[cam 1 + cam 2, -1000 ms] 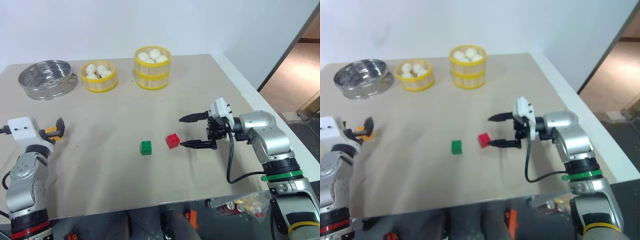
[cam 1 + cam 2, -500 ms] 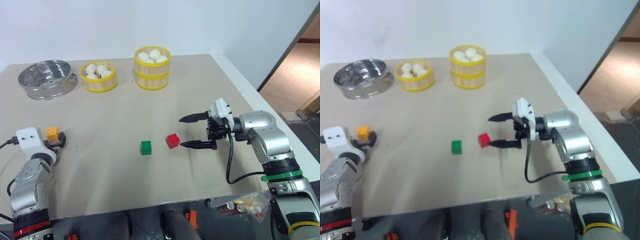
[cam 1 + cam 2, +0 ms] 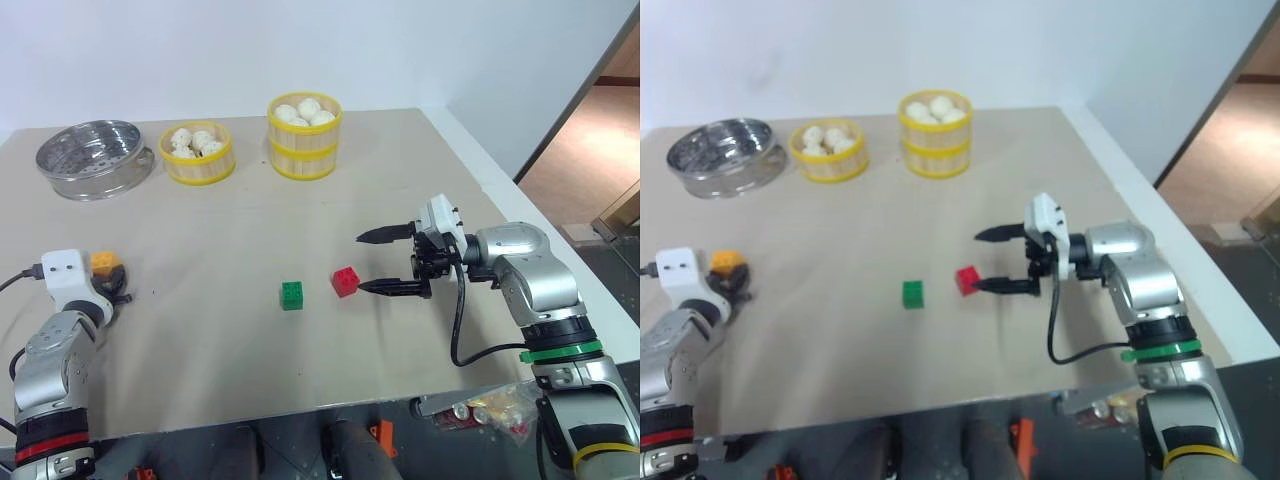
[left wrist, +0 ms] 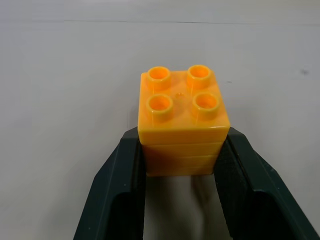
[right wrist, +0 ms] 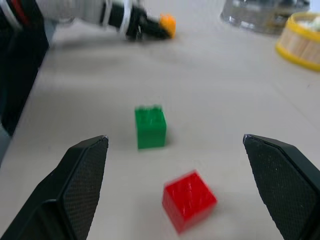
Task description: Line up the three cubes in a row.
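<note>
The left hand (image 4: 177,165) is pinching the orange-yellow cube (image 4: 182,120), with one black finger pressed on each side of it, low down on its walls. The cube sits with its four bumps up, close to the left edge of the surface (image 3: 220,340) and well apart from the other two cubes. The next good move, I think, is to lift the cube just a little, keep it level, and carry it slowly toward the middle of the surface, so it does not slip out of the low grip. The green cube (image 3: 292,294) and the red cube (image 3: 346,281) sit near each other in the middle, with a small gap between them. The orange-yellow cube should go down beside the green one, on the same line, with a gap like theirs. The right hand (image 3: 385,262) is spread wide, its fingers held above the table near the red cube but not touching it. It should keep out of the way. The steamer baskets (image 3: 304,135) at the far edge are not in the path.
</note>
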`<state>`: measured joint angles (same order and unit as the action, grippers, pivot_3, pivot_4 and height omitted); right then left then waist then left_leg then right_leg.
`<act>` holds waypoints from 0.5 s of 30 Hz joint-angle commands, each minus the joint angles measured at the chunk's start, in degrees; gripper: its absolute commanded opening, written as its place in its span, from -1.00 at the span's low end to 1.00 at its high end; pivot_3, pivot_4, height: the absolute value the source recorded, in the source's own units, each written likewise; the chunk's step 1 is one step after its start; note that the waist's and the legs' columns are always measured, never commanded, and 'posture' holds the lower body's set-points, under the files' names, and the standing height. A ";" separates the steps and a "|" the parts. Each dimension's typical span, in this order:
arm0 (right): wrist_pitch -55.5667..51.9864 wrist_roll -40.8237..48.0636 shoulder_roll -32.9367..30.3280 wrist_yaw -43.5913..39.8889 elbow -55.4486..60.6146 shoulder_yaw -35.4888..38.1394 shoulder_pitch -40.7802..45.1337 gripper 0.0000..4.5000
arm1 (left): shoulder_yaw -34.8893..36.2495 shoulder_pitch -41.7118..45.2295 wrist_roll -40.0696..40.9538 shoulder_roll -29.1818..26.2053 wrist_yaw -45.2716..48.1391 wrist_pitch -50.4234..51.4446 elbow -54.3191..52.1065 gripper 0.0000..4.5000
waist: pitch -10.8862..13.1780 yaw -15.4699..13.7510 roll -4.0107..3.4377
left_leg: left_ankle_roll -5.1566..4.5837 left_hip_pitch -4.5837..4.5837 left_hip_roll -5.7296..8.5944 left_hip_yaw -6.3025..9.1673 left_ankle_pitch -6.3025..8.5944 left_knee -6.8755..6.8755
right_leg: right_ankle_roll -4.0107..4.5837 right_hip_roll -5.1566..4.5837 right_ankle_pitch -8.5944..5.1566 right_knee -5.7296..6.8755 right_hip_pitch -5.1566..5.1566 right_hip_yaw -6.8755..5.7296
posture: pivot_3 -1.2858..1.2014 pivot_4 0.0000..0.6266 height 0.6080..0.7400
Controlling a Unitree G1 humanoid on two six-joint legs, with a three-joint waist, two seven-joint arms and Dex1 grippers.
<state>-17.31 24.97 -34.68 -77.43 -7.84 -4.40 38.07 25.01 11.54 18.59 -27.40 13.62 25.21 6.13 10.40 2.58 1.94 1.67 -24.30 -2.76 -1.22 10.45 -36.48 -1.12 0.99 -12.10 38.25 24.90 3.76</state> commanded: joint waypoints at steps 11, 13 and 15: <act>-6.56 3.71 1.02 4.94 5.88 2.30 3.12 1.00 | -12.61 -1.43 -0.76 -7.27 24.64 -12.27 -6.57 -0.42 | -0.02 -0.15 0.03 | 0.00 -0.06 0.02 -0.20 0.00 0.02 | 0.02 -0.12 -0.02 -0.05 0.08 0.03 | 0.03 -0.52 1.00; -4.91 2.38 -0.10 4.09 5.95 2.03 2.59 1.00 | -15.33 -1.82 1.69 -9.03 33.22 -14.20 -9.53 -0.42 | -0.02 -0.15 0.03 | 0.00 -0.08 0.02 -0.31 0.00 0.05 | 0.07 -0.18 -0.05 -0.06 0.14 0.07 | 0.03 -0.52 1.00; -3.75 1.42 -1.01 3.52 5.71 1.87 2.24 1.00 | -18.67 -1.81 2.72 -11.60 41.64 -15.64 -10.33 -0.42 | -0.02 -0.11 0.03 | 0.00 -0.13 0.02 -0.36 0.00 0.07 | 0.10 -0.19 -0.07 -0.07 0.21 0.09 | 0.03 -0.52 1.00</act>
<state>-22.60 26.72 -34.66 -73.23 -3.99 -2.69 40.24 7.48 9.63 19.80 -37.29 49.30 11.23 -2.13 10.38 2.47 1.96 1.67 -24.43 -2.74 -1.58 10.46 -36.40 -0.99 0.82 -12.18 38.18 25.12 3.85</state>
